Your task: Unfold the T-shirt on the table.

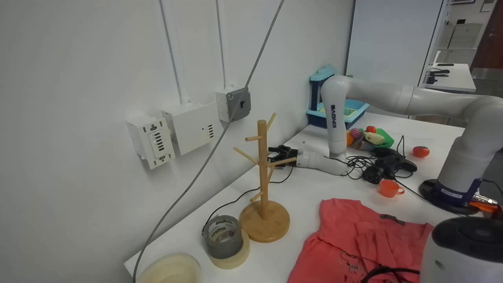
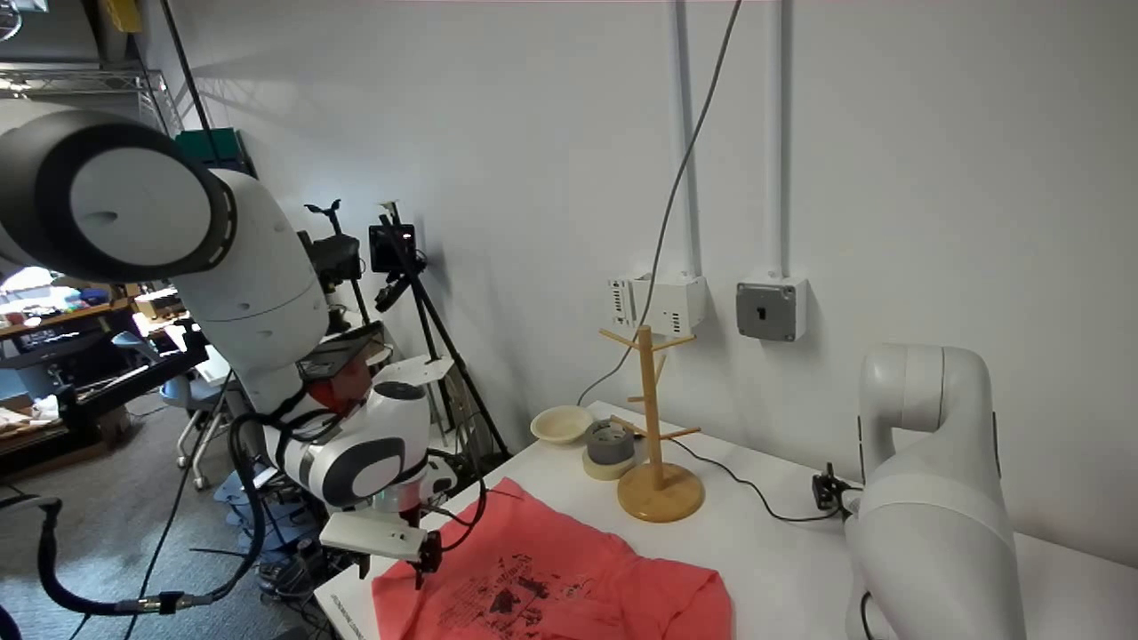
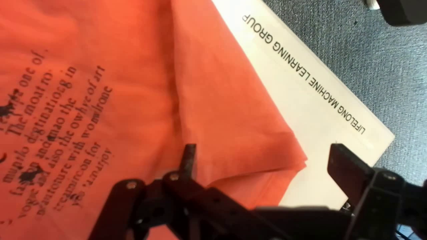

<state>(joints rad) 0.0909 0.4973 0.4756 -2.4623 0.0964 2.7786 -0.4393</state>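
The coral-red T-shirt lies wrinkled on the white table; it also shows in an exterior view with dark print facing up. In the wrist view the T-shirt has a long crease and a layered, folded corner near the table's lettered edge. My gripper is above the T-shirt's near-left edge. In the wrist view my gripper is open, with one finger over the cloth, the other over bare table, and the folded corner between them. Nothing is held. Part of the shirt is hidden behind my arm in an exterior view.
A wooden peg stand stands beside the shirt, with stacked tape rolls and a cream bowl. An orange cup, black controllers with cables and a Kinova arm are farther along. The table's corner is near my gripper.
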